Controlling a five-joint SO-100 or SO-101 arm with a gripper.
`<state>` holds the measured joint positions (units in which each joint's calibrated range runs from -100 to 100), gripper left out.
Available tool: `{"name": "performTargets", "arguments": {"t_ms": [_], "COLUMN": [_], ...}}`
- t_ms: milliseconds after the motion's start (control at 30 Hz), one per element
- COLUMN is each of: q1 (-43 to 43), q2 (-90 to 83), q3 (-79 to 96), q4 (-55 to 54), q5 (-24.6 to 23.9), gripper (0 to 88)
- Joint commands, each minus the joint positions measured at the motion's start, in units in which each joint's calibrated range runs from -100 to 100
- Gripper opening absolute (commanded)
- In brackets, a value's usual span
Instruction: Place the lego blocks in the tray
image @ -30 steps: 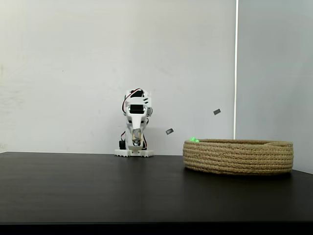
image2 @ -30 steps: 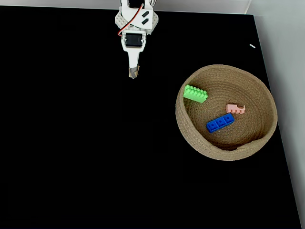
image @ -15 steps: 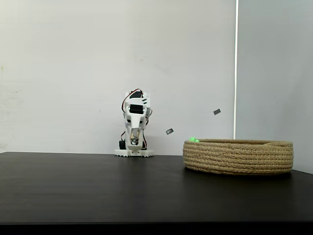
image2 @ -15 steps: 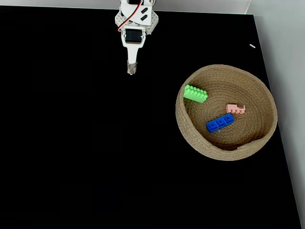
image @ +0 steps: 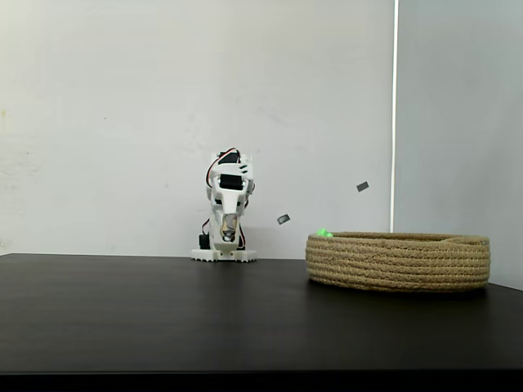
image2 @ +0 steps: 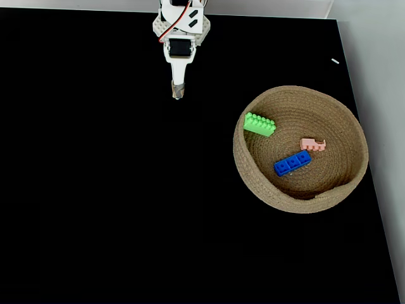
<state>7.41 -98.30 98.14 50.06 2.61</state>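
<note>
The coiled rope tray (image2: 345, 183) sits at the right of the black table, and the side-on fixed view shows its wall (image: 398, 263). Inside it lie the green brick (image2: 259, 124), the blue brick (image2: 292, 163) and the salmon-pink brick (image2: 312, 145). A green tip (image: 324, 233) peeks over the rim. My gripper (image2: 178, 94) is folded back near the white base, pointing down the table, shut with nothing in it. It hangs above the table (image: 228, 231), well left of the tray.
The white robot base (image: 223, 255) stands at the table's far edge against the wall. Two small grey tags (image: 363, 187) are stuck on the wall behind the tray. The table's right edge runs close past the tray (image2: 373, 190).
The folded arm shifted slightly near its base, the gripper tip drawing back a little toward it. The bricks and tray have stayed put.
</note>
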Motion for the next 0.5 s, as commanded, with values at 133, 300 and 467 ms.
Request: {"name": "performTargets", "arguments": {"t_ms": [133,300,467], "q1": [0.1,0.3,0.3], "q2": [-0.5,-0.5,-0.5], "q3": [0.3,0.3,0.3], "q4": [-0.1,-0.1,-0.1], "q5": [-0.6,-0.7,-0.6], "gripper": [0.1,0.1,0.1]}}
